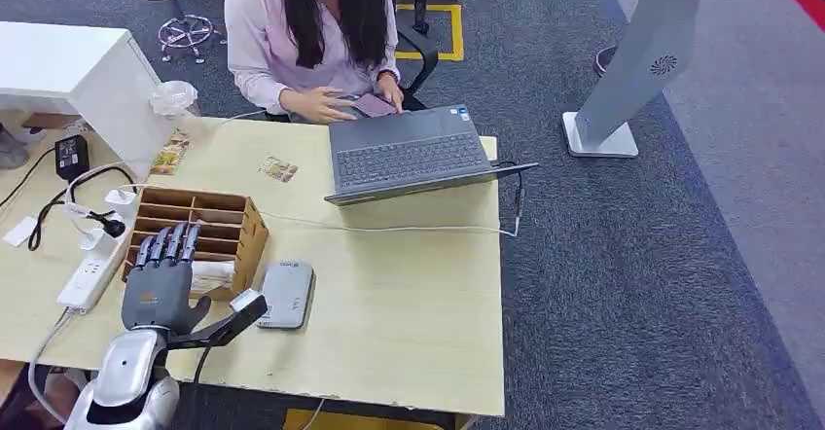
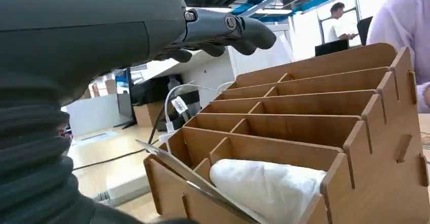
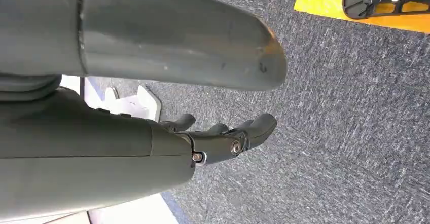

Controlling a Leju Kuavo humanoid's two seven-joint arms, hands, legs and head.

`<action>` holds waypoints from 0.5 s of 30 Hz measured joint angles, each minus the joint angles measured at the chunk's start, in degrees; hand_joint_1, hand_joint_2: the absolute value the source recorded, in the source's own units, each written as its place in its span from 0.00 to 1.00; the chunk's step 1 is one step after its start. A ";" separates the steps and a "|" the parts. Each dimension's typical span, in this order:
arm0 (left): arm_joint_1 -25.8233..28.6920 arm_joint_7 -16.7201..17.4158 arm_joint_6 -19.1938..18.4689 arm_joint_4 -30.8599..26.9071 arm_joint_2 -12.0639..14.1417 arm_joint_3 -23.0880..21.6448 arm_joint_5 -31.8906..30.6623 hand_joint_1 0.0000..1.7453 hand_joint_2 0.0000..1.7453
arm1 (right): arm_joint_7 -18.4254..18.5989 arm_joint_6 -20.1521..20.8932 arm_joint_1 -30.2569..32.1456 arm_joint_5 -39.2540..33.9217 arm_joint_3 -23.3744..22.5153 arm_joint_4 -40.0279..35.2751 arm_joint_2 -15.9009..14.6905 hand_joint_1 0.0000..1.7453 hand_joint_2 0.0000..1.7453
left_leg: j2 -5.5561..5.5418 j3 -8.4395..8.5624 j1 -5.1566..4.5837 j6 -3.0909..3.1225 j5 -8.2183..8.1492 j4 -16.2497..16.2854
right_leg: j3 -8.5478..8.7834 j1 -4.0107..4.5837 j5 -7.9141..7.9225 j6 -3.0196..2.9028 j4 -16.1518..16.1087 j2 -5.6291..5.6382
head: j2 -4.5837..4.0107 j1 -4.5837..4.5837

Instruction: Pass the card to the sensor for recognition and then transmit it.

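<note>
Left hand (image 1: 163,276), fingers bent down at the tips and holding nothing, hovers over the wooden organizer's (image 1: 222,218) near edge. Grey sensor (image 1: 285,294) lies just beside it at three o'clock. Right hand (image 3: 223,138) hangs empty above carpet. I cannot tell where the card is.

Even bright indoor light, soft shadows; window glare in left wrist view; near hand blurred.
</note>
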 joint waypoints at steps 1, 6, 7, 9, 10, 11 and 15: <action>0.00 0.02 0.09 0.00 0.00 0.00 -0.11 1.00 1.00 | 0.00 0.00 0.00 0.02 -0.02 0.00 0.00 0.00 0.00 | 0.00 0.00 0.00 0.00 0.00 0.00 | 0.00 0.00 0.00 0.00 0.00 0.00 | 0.00 0.00; -0.02 0.09 -0.04 0.00 0.00 0.00 -0.05 1.00 1.00 | 0.00 0.00 0.00 0.18 -0.04 0.00 0.00 0.00 0.00 | 0.00 0.00 0.00 0.00 0.00 0.00 | 0.00 0.00 0.00 0.00 0.00 0.00 | 0.00 0.00; -0.02 0.09 -0.11 0.00 0.00 0.00 0.15 1.00 1.00 | 0.02 0.00 0.00 0.35 -0.04 0.00 0.00 0.00 0.00 | 0.00 0.00 0.00 0.00 0.00 0.00 | 0.00 0.00 0.00 0.00 0.00 0.00 | 0.00 0.00; -0.07 0.09 -0.31 0.02 0.00 0.00 0.72 1.00 1.00 | 0.02 0.02 0.00 0.48 -0.02 0.00 0.00 0.00 0.00 | 0.00 0.00 0.00 0.00 0.00 0.00 | 0.00 0.00 0.00 0.00 0.00 0.00 | 0.00 0.02; -0.09 0.09 -0.39 0.02 0.00 0.00 0.92 1.00 1.00 | 0.02 0.02 0.00 0.48 -0.04 0.00 0.00 0.00 0.00 | 0.00 0.00 0.00 0.00 0.00 0.00 | 0.00 0.00 0.00 0.00 0.00 0.00 | 0.00 0.00; -0.15 0.09 -0.57 0.11 0.00 0.00 1.18 1.00 1.00 | 0.02 0.02 0.00 0.50 -0.04 0.00 0.00 0.00 0.00 | 0.00 0.00 0.00 0.00 0.00 0.00 | 0.00 0.00 0.00 0.00 0.00 0.00 | 0.00 0.00; -0.32 -0.09 -0.70 0.22 0.00 0.00 1.81 1.00 1.00 | 0.02 0.00 0.00 0.66 -0.07 0.00 0.00 0.00 0.00 | 0.00 0.00 0.00 0.00 0.00 0.00 | 0.00 0.00 0.00 0.00 0.00 0.00 | 0.00 0.00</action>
